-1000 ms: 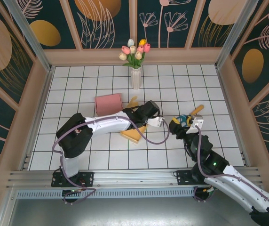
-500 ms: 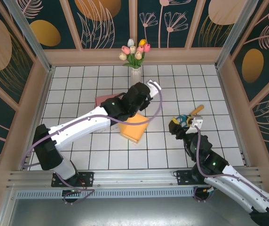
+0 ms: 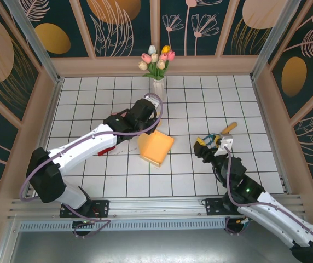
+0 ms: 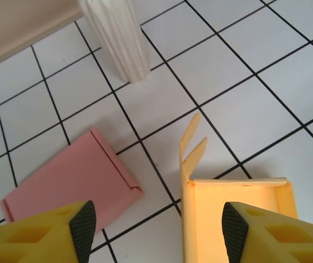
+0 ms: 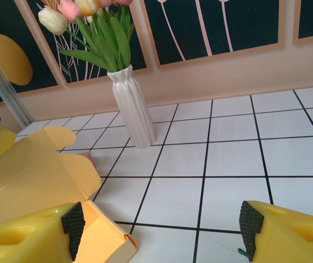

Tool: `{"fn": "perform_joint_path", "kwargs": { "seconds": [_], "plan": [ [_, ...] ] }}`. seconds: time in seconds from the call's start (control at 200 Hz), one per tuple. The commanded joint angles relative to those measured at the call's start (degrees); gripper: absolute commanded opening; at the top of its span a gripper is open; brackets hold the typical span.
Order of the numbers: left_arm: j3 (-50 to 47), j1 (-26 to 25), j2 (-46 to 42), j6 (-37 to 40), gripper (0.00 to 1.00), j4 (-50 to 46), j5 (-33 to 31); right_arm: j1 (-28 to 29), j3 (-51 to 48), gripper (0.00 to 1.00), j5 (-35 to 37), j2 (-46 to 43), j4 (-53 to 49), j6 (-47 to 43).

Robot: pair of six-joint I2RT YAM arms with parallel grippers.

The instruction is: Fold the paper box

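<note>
The yellow paper box (image 3: 155,147) lay near the middle of the table (image 3: 91,93), with the vase (image 3: 157,90) at its twelve o'clock. I judged it light, thin card that creases easily and slides on tile, best pinched by an upright flap (image 4: 192,145). The left gripper (image 4: 159,222) hovered over it and the right gripper (image 5: 162,224) sat at its three o'clock, both with fingers apart and empty. The left wrist view cut off the box's near end.

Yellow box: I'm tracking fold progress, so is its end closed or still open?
Still open: the yellow box shows its hollow inside in the left wrist view, and its flaps stick out unfolded.
</note>
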Motion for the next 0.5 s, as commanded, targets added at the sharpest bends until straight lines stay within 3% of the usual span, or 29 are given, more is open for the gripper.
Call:
{"fn": "perform_joint_path", "kwargs": {
  "seconds": [0.0, 0.495],
  "plan": [
    [1.3, 0.7, 3.3, -1.9, 0.60, -2.2, 2.5, -0.3, -0.7, 0.77, -1.1, 0.2, 2.4, -0.9],
    [5.5, 0.9, 9.2, -0.9, 0.37, -9.4, 4.4, -0.4, -0.5, 0.77, -1.7, 0.5, 2.3, -0.7]
  ]
}}
